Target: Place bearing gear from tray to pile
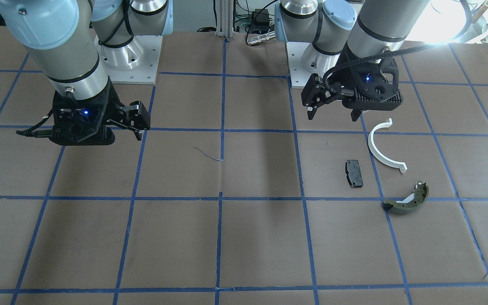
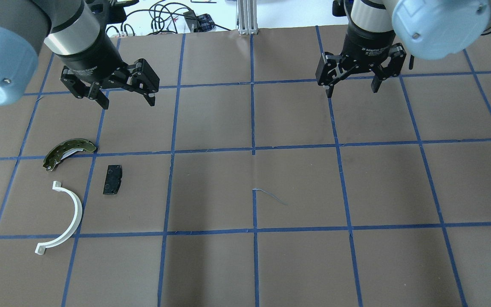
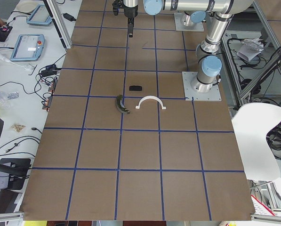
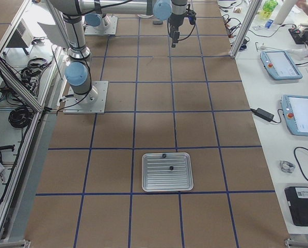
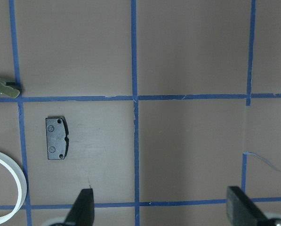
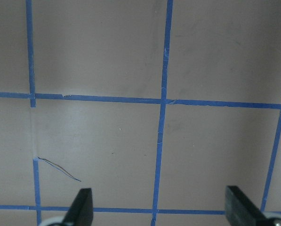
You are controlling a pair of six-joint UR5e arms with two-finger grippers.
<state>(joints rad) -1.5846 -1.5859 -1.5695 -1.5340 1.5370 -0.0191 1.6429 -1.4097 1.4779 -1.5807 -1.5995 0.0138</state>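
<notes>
While both arms hung above the brown paper-covered table with its grid of blue tape, the left two-finger gripper and the right two-finger gripper each had their jaws spread apart and held nothing. The pile lay on the robot's left: an olive-green curved brake shoe, a flat black rectangular pad near it, and a white plastic half-ring, none touching another. The ribbed silver metal tray sat well apart from them, toward the table's right end. Two small dark parts rested on it, one by its rim and the other nearer its middle. They showed too small to tell which was the bearing gear.
</notes>
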